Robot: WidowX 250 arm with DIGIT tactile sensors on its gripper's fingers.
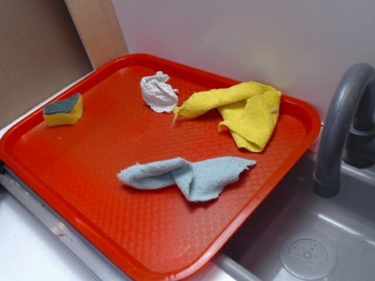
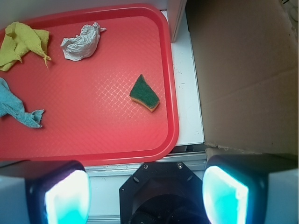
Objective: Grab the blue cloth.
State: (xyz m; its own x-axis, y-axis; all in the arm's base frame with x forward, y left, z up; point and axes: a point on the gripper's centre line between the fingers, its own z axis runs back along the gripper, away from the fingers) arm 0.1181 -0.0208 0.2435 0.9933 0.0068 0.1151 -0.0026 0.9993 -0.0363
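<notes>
The blue cloth [image 1: 190, 174] lies crumpled on the red tray [image 1: 88, 175], toward its near right side. In the wrist view only a part of the blue cloth [image 2: 16, 108] shows at the left edge. My gripper [image 2: 147, 196] does not appear in the exterior view. From the wrist camera it hangs high over the counter edge just off the tray, far from the cloth. Its two fingers stand wide apart with nothing between them.
A yellow cloth [image 1: 246, 111], a white crumpled wad [image 1: 158, 92] and a green-and-yellow sponge [image 1: 63, 110] also lie on the tray. A grey sink [image 1: 304, 246] with a tap [image 1: 343, 129] is on the right. Cardboard [image 2: 243, 70] stands beside the tray.
</notes>
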